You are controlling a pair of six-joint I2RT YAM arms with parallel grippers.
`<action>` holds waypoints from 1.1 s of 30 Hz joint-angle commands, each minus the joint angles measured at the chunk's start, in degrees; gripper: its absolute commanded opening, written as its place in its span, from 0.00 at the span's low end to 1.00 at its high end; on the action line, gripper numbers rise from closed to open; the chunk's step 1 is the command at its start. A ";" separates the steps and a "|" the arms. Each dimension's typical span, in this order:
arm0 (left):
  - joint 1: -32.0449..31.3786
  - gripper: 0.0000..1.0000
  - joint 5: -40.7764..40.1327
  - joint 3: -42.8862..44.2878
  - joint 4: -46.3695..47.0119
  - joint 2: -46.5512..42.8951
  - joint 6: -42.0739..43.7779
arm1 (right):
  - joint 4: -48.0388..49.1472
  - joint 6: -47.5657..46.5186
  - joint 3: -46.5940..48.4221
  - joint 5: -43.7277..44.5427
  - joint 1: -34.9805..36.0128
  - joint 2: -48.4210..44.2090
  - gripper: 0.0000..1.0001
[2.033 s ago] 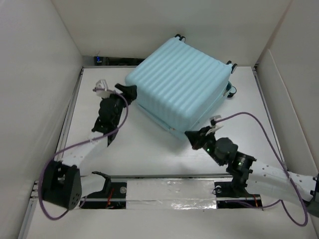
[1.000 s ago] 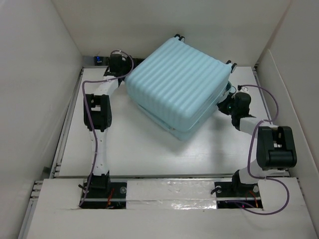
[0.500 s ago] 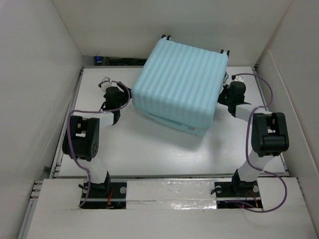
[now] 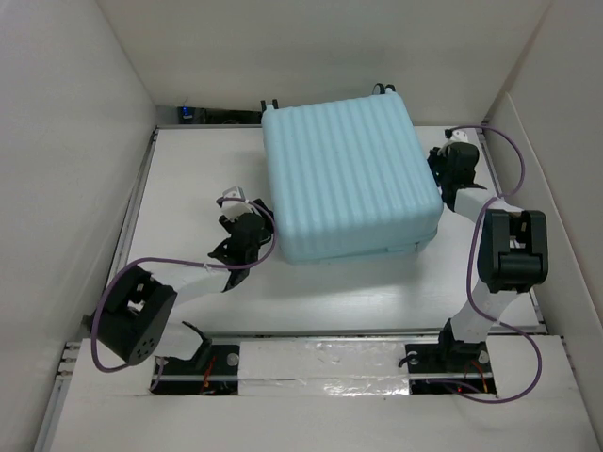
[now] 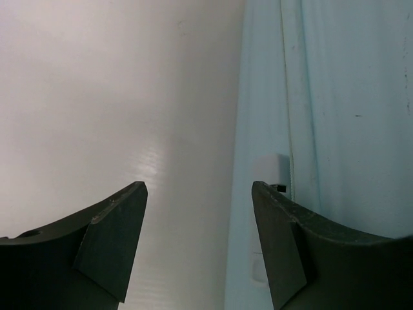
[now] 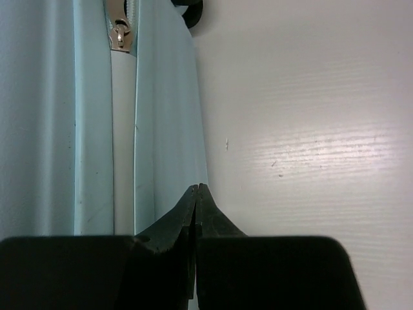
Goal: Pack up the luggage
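The luggage (image 4: 347,177), a large pale aqua ribbed hard-shell suitcase, lies flat and closed at the back middle of the table, its wheels at the far edge. My left gripper (image 4: 256,237) is open and empty at the suitcase's near left corner; in the left wrist view the shell's side (image 5: 322,129) with a small white tab (image 5: 271,169) fills the right half, and one finger (image 5: 284,245) lies over it. My right gripper (image 4: 439,171) is shut and empty at the suitcase's right side. In the right wrist view its tips (image 6: 196,188) sit beside the shell (image 6: 164,129), with the zipper pull (image 6: 120,33) beyond.
White walls enclose the table (image 4: 188,179) on the left, back and right. A dark fixture (image 4: 188,114) sits at the back left corner. Purple cables trail from both arms. A taped rail (image 4: 320,358) runs along the near edge.
The suitcase has turned and now lies square to the table. My left gripper has moved from its left side down to its near left corner. My right gripper has moved from its near right corner back to its right side.
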 commanded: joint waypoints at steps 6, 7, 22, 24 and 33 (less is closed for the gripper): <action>-14.49 0.68 11.19 -1.21 5.23 -10.92 -2.74 | -3.65 1.44 -0.86 -16.00 12.34 -2.70 0.00; -14.49 0.68 10.49 -1.40 4.44 -11.98 -2.74 | -4.09 1.44 0.54 -16.18 12.35 -2.26 0.01; -6.68 0.75 0.11 0.27 -8.48 -29.56 -0.63 | -4.45 6.10 -3.22 -10.83 3.57 -20.77 0.64; -1.86 0.76 2.99 0.53 -7.96 -29.91 -1.59 | -4.10 6.19 -8.03 -8.81 2.95 -27.98 0.67; 5.11 0.75 11.80 1.59 -5.76 -28.15 -3.71 | -5.82 7.34 -32.84 -7.05 4.96 -65.80 0.10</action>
